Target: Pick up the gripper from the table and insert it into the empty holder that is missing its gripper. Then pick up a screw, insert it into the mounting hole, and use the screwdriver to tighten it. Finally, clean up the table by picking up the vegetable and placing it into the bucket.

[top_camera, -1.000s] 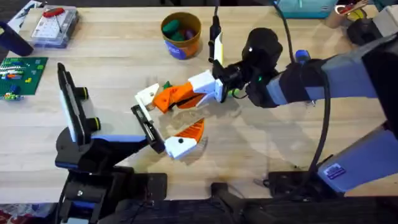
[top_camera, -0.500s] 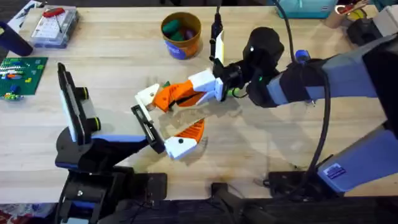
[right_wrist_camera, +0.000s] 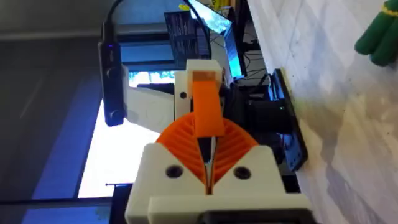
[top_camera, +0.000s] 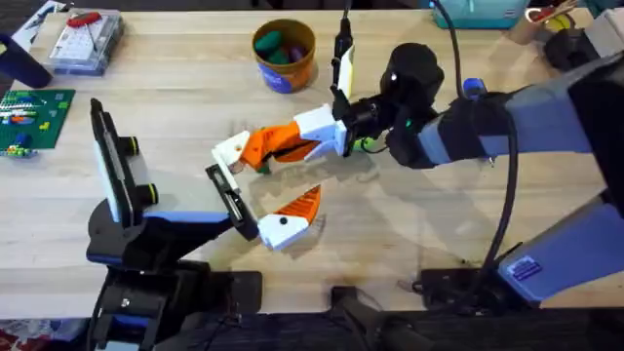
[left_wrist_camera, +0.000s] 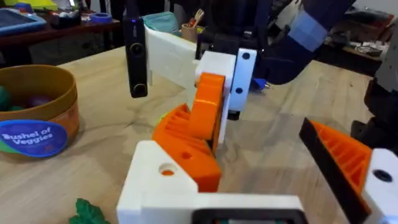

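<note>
My right gripper (top_camera: 292,146) is shut on the gripper (top_camera: 255,148), an orange ribbed finger with a white base plate, and holds it just above the table. The base plate hangs close to the empty end of the holder (top_camera: 220,180), the slotted black bar at the left arm's tip. In the right wrist view my orange pads (right_wrist_camera: 208,163) clamp the gripper (right_wrist_camera: 207,115). The left gripper (top_camera: 278,180) is open, with a single mounted finger (top_camera: 291,210) on the bar's near end. A green vegetable (left_wrist_camera: 87,211) lies on the table. The bucket (top_camera: 283,57) stands behind. The screw is out of view.
A blue pen-like end (top_camera: 473,90) peeks out behind the right arm. A clear parts box (top_camera: 86,39) and a green circuit board (top_camera: 34,112) lie at the far left. The bucket (left_wrist_camera: 37,118) holds other vegetables.
The right gripper has edged the held finger slightly toward the back of the table. The left arm has not moved.
</note>
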Controlling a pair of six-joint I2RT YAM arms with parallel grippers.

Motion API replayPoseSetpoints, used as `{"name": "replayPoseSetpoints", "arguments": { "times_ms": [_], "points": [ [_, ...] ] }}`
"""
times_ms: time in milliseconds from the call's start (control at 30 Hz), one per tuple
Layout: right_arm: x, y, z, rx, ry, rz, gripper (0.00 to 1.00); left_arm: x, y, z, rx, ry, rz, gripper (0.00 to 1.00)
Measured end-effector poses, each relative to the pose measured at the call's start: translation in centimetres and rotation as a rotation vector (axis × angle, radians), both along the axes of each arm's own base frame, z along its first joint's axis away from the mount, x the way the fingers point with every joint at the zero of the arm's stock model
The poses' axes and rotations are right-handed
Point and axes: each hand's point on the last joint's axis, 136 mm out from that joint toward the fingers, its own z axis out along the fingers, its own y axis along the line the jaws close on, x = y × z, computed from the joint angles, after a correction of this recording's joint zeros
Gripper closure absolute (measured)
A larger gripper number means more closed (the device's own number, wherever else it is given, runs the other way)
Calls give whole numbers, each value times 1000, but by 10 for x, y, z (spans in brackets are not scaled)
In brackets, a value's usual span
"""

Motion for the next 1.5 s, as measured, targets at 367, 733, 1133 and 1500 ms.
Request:
{"name": "replayPoseSetpoints", "arguments": {
  "times_ms": [367, 733, 1133, 1500],
  "points": [
    [4, 6, -10, -29, 15, -39, 983, 2, 2, -2, -2, 15, 17, 10],
    [5, 9, -11, -27, -1, -54, 983, 5, 3, -2, -6, 21, 35, 10],
    [6, 10, -9, -34, 40, -63, 983, 6, 4, -2, -5, 19, 42, 10],
    [9, 13, -9, -27, 9, -92, 983, 9, 7, -2, -4, 19, 67, 10]
  ]
}}
